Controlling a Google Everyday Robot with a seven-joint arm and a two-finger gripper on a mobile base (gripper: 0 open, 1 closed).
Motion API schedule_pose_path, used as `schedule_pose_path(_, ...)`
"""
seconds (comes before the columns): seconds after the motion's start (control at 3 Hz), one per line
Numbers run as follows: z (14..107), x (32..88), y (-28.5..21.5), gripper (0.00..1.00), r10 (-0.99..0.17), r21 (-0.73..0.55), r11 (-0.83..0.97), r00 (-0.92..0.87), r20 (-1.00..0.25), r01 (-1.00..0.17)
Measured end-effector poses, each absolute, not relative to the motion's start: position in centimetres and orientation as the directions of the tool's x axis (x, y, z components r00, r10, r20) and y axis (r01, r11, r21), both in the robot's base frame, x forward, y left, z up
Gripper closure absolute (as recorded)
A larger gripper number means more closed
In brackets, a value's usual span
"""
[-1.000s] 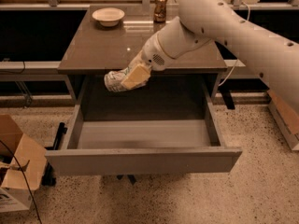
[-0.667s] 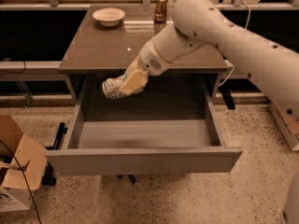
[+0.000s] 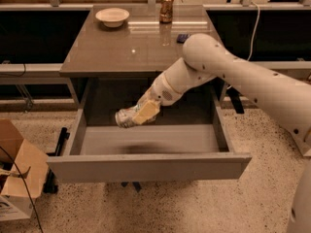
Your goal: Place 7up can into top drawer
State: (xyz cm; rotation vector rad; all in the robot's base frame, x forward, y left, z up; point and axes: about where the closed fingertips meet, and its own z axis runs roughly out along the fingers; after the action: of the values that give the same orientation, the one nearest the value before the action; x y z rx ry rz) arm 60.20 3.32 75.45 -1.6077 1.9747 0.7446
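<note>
The top drawer (image 3: 146,166) is pulled wide open below the grey table (image 3: 121,47); its grey floor and walls show. My gripper (image 3: 141,114) reaches down into the drawer's back half from the right. It is starting to open around the 7up can (image 3: 127,116), a pale silvery can lying on its side with its end pointing left. The can hangs above the drawer floor, left of the middle. A tan finger pad (image 3: 146,112) covers the can's right part.
A white bowl (image 3: 112,16) stands at the table's back left. A gold-brown can (image 3: 166,7) stands at the back middle, a dark blue packet (image 3: 183,37) beside my arm. A cardboard box (image 3: 14,178) sits on the floor at the left.
My gripper has moved down with the can, from the table's edge into the open drawer. The can stays on its side in the grip.
</note>
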Motion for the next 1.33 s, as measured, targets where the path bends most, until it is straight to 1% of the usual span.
schedule_pose_path(0.33, 71.4, 60.0, 2.7, 0.60, -0.705, 0.149, 0.169, -0.225, -0.672, -0.974)
schedule_pose_path(0.67, 68.1, 60.3, 1.4, 0.37, -0.672, 0.171, 0.216, -0.273, -0.688, -0.961)
schedule_pose_path(1.0, 66.3, 60.6, 0.5, 0.13, -0.642, 0.174, 0.252, -0.299, -0.706, -0.952)
schedule_pose_path(1.33, 65.7, 60.6, 0.0, 0.00, -0.623, 0.171, 0.270, -0.307, -0.719, -0.948)
